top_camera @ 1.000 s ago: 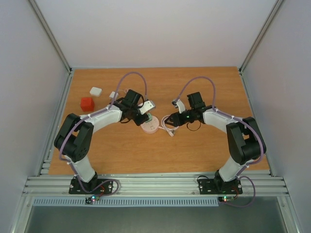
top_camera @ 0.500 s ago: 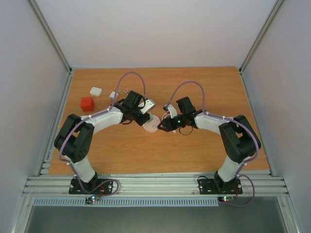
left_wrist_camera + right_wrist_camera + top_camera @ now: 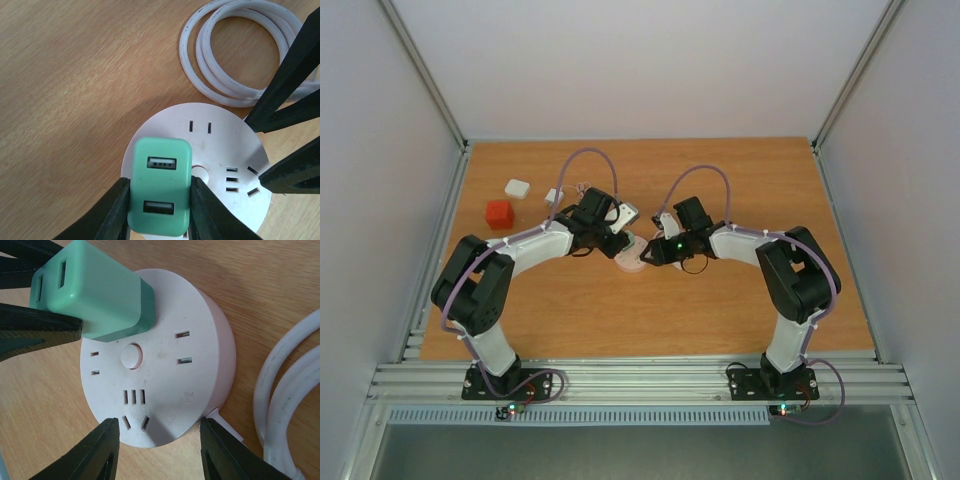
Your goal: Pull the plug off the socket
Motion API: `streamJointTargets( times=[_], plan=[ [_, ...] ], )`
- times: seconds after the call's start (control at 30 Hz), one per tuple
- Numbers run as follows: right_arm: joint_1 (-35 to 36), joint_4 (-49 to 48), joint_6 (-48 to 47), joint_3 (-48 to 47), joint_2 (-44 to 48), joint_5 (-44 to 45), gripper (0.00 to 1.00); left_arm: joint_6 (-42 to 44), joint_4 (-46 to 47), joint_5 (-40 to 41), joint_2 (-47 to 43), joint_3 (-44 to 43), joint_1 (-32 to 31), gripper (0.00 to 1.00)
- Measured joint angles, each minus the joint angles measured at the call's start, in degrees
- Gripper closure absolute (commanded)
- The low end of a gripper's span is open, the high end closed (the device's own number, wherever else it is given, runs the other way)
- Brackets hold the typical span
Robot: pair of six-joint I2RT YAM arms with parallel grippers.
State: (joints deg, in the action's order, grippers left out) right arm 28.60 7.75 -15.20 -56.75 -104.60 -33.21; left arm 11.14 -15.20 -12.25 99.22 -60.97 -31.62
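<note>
On the table point(image 3: 720, 310), the left gripper point(image 3: 159, 215) pinched the green plug point(image 3: 160, 180) for pulling; the right gripper point(image 3: 159, 452), fingers spread, was at the socket's edge, likely to brace it.

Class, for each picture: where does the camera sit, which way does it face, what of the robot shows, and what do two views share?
Top external: above and behind the bases, facing down on the wooden table; both arms show whole.
Left wrist: on the left arm, looking down on the green plastic plug clasped by the left pincer.
Right wrist: on the right arm, facing the round pale plastic socket; the right pincer shows at bottom.
Shared: both wrist views show plug, socket, white cable.
</note>
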Motion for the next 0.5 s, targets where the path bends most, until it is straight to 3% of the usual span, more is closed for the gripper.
streamJointTargets(
  times=[0.5],
  plan=[
    [3.04,1.07,1.42,-2.71,-1.07,8.44,0.53,-1.57,0.28,2.32,0.00,0.02,-0.26,0.94]
  ],
)
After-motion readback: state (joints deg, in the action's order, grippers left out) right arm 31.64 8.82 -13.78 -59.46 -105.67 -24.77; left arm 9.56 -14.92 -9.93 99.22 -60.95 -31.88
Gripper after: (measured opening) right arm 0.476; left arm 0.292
